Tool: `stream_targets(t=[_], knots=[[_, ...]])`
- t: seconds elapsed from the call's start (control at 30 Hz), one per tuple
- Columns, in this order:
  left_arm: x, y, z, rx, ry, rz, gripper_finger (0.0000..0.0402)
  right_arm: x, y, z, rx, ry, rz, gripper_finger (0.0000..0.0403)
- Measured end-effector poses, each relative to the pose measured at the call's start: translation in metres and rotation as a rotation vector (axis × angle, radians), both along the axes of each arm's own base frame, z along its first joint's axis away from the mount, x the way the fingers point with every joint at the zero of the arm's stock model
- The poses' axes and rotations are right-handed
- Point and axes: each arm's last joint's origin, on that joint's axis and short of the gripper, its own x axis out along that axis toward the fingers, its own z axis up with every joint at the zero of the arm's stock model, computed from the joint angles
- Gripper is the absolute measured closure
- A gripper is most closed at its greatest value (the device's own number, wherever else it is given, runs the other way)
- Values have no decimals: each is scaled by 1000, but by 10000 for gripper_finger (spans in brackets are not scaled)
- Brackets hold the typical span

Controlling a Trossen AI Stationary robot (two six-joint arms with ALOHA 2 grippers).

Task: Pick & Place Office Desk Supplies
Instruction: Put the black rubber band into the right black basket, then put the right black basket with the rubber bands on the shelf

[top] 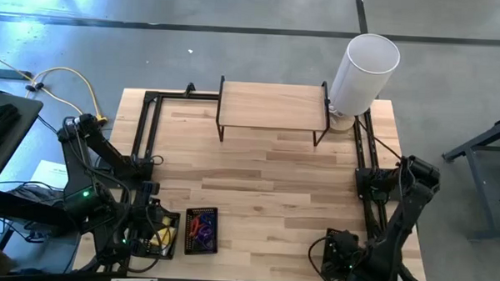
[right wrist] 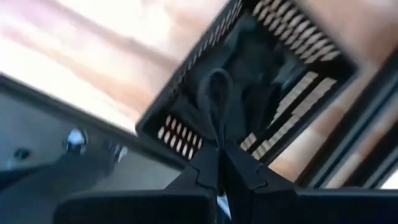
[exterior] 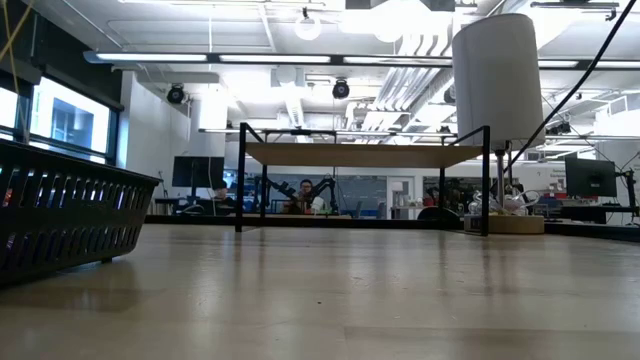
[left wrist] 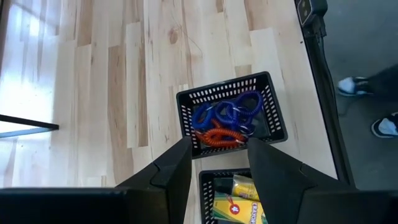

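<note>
At the desk's (top: 273,183) near left, the left gripper (left wrist: 217,155) hovers with jaws spread and empty above a black mesh tray (left wrist: 272,118) of yellow packets; blue and orange loops (left wrist: 222,122) fill the neighbouring tray. Near right, the right gripper (right wrist: 219,163) has jaws pressed together, pinching a thin dark loop (right wrist: 216,99) over another mesh tray (right wrist: 186,134).

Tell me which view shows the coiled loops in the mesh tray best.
The left wrist view: it looks down into the tray, showing blue loops and an orange one clearly. The high view shows them only as small coloured specks. The low view shows only glints of them through the tray's slots, and the right wrist view shows none.
</note>
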Motion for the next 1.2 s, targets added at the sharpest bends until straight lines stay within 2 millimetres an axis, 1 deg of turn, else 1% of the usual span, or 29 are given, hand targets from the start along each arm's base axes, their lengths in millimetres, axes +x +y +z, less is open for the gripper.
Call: stream_targets(t=[0.2, 0.3, 0.4, 0.47, 0.53, 0.77, 0.87, 0.93, 1.03, 1.1, 1.2], knots=[[5, 3, 0, 43, -9, -24, 252, 1, 4, -36, 92, -1, 22, 399], [8, 6, 0, 60, -11, -23, 252, 1, 3, -46, 98, -29, 38, 399], [11, 10, 2, 59, -16, -13, 252, 0, 1, -50, 91, -16, 46, 391], [11, 15, 5, 51, -22, -3, 252, -1, 1, -50, 99, 8, 48, 375], [11, 20, 7, 60, -22, 0, 252, -2, 1, -50, 111, 36, 47, 350], [25, 34, 7, 122, -10, -6, 252, -5, -3, -49, 91, 103, 50, 234], [30, 39, 7, 139, -4, -1, 252, -4, -6, -46, 104, 112, 117, 195], [32, 41, 8, 141, 0, -11, 252, -4, -10, -40, 106, 102, 133, 177], [35, 43, 8, 124, 13, -24, 252, -7, -17, -29, 107, 95, 103, 159], [36, 44, 8, 107, 21, -29, 252, -9, -20, -18, 126, 41, 77, 153], [37, 43, 8, 83, 23, -26, 252, -10, -19, -6, 170, -86, 56, 149]])
